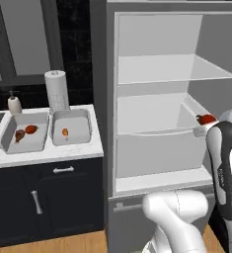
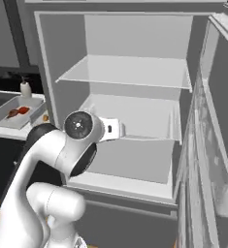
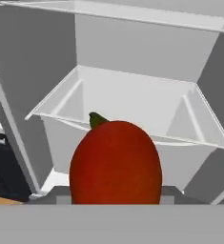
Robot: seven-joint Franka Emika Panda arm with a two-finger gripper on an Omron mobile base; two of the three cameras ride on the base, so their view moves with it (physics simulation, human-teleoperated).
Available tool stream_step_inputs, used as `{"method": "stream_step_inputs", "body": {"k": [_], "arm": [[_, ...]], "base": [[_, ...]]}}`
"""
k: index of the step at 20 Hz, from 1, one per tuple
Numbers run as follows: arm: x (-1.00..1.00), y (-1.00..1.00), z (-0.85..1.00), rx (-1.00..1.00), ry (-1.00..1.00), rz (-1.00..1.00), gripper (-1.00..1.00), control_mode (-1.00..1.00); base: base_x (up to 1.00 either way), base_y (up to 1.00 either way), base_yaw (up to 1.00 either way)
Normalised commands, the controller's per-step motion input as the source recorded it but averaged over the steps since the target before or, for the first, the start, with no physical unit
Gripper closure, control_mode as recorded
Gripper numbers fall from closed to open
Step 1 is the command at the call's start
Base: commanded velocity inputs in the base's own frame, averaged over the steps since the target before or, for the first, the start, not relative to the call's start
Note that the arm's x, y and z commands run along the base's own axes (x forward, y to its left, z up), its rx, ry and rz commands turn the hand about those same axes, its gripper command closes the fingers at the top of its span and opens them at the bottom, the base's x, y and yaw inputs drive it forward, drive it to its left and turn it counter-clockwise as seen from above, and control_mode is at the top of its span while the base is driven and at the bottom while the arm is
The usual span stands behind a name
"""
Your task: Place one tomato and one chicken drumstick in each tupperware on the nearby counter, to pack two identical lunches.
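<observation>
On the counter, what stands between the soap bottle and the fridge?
The paper-towel roll stands between the soap bottle and the fridge, behind the two tupperware tubs, as the left base view shows.

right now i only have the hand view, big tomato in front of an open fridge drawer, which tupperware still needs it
Observer: The right tupperware. It holds just one small orange-brown item, probably a drumstick, with nothing red beside it.
Operator: and the left one
Observer: The left tupperware already holds a tomato and a drumstick.
Operator: where are they from the fridge
Observer: Both sit on the counter to the left of the fridge, in front of the paper-towel roll.
</observation>
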Motion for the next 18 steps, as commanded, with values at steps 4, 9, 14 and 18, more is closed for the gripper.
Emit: {"method": "stream_step_inputs", "body": {"k": [4, 9, 14, 18], "arm": [[0.0, 0.0, 0.0, 0.0, 0.0, 0.0, 1.0, 1.0], [0.0, 0.0, 0.0, 0.0, 0.0, 0.0, 1.0, 1.0], [0.0, 0.0, 0.0, 0.0, 0.0, 0.0, 1.0, 1.0], [0.0, 0.0, 0.0, 0.0, 0.0, 0.0, 1.0, 1.0]], "base": [[-0.43, 1.0, 0.08], [0.12, 1.0, 0.06], [0.97, 0.8, 0.06], [1.0, 0.33, 0.04]]}}
